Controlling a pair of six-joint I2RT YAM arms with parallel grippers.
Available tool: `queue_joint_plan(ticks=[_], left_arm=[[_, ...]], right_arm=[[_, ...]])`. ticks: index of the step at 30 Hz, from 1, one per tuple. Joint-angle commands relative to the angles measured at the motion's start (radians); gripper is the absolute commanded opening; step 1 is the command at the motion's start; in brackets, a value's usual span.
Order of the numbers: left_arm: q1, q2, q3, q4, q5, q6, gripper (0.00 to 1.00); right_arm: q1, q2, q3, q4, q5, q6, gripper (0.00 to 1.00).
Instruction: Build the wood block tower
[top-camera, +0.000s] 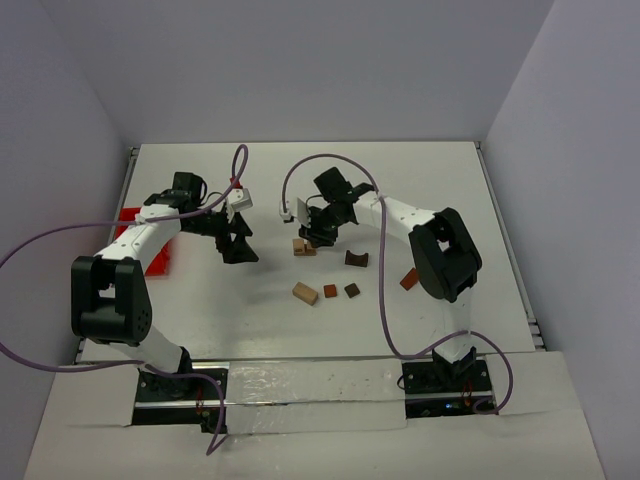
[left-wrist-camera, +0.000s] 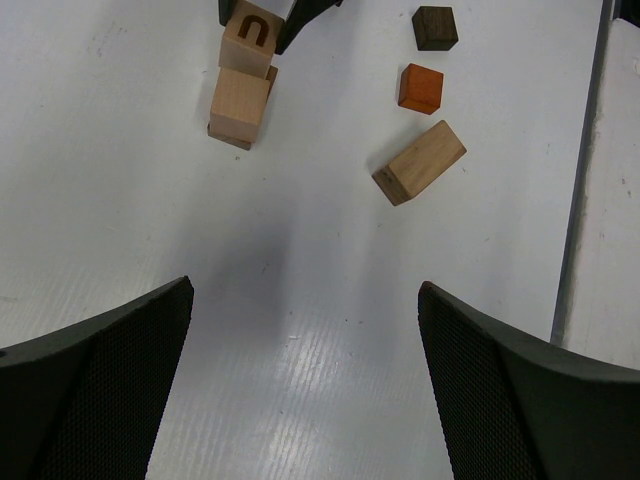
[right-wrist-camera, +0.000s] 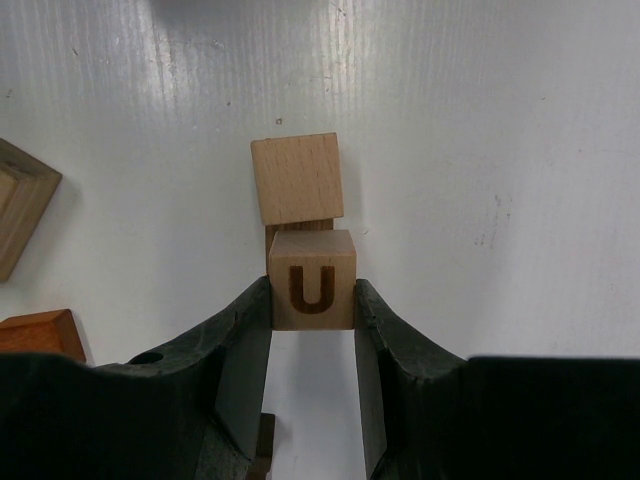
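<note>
My right gripper (top-camera: 312, 236) is shut on a light tan cube marked U (right-wrist-camera: 312, 285), its fingers (right-wrist-camera: 245, 340) pressing on both sides. The U cube is held right beside a plain tan cube (right-wrist-camera: 295, 178) that sits on a flat wooden piece (right-wrist-camera: 300, 227). I cannot tell whether the U cube rests on that piece. The left wrist view shows the same group: the U cube (left-wrist-camera: 250, 35) behind the tan cube (left-wrist-camera: 240, 100). My left gripper (top-camera: 238, 246) is open and empty (left-wrist-camera: 305, 290), hovering left of the stack (top-camera: 300, 247).
Loose blocks lie in front of the stack: a long tan block (top-camera: 305, 293), a reddish-brown cube (top-camera: 330, 292), a dark brown cube (top-camera: 352, 290), a dark arch piece (top-camera: 357, 259) and a reddish block (top-camera: 409, 279). A red bin (top-camera: 160, 262) stands at the left edge.
</note>
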Motion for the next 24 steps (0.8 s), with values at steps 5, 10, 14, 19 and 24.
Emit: queue_joint_plan(ticks=[5,10,14,19,24], left_arm=[[0.004,0.007,0.033,0.033,0.058,0.001,0.99],[0.004,0.009,0.035,0.03,0.06,0.004,0.99],[0.004,0.01,0.036,0.03,0.059,0.003,0.99],[0.004,0.016,0.039,0.029,0.06,0.003,0.99],[0.004,0.019,0.043,0.025,0.057,0.005,0.99]], right_arm=[[0.022,-0.001,0.04,-0.029,0.011,-0.02,0.25],[0.027,0.011,0.049,-0.019,0.033,-0.002,0.25],[0.031,0.016,0.053,-0.012,0.041,0.004,0.26],[0.037,0.025,0.061,-0.014,0.049,0.009,0.27],[0.042,0.031,0.065,-0.015,0.054,0.012,0.28]])
